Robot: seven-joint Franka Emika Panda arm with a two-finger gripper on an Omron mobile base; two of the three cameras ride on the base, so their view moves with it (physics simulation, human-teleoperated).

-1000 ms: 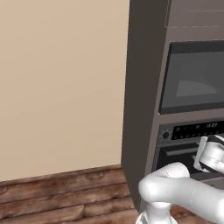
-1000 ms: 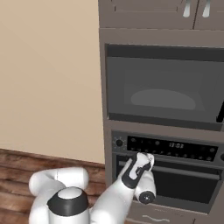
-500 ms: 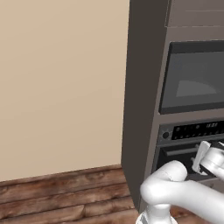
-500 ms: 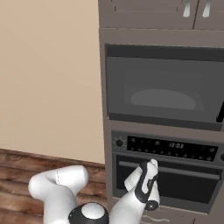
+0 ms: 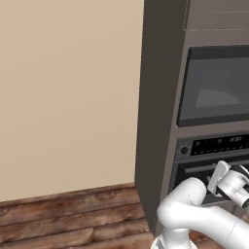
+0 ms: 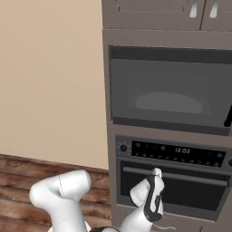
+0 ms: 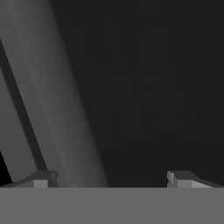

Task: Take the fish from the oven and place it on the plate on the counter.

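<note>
The oven [image 5: 210,146] [image 6: 174,153] is a dark grey wall unit with a black control strip, and its door is closed. The fish is hidden behind that door. The plate and the counter are out of view. My gripper [image 6: 156,174] [image 5: 220,179] is right at the door's horizontal handle bar [image 6: 190,176]. In the hand view my gripper [image 7: 111,180] is open, its tips wide apart. The grey handle bar [image 7: 57,109] slants past the left tip, with the dark door glass [image 7: 153,87] behind. Nothing is held.
A built-in microwave [image 5: 219,87] [image 6: 167,90] sits directly above the oven in the same tall cabinet. Cupboard doors [image 6: 199,11] top the column. A beige wall [image 5: 68,97] and wooden floor [image 5: 68,219] lie to the left.
The hand has dropped from the control strip to the door handle and moved slightly right, and the arm's elbow has sunk lower. The jaws have stayed open.
</note>
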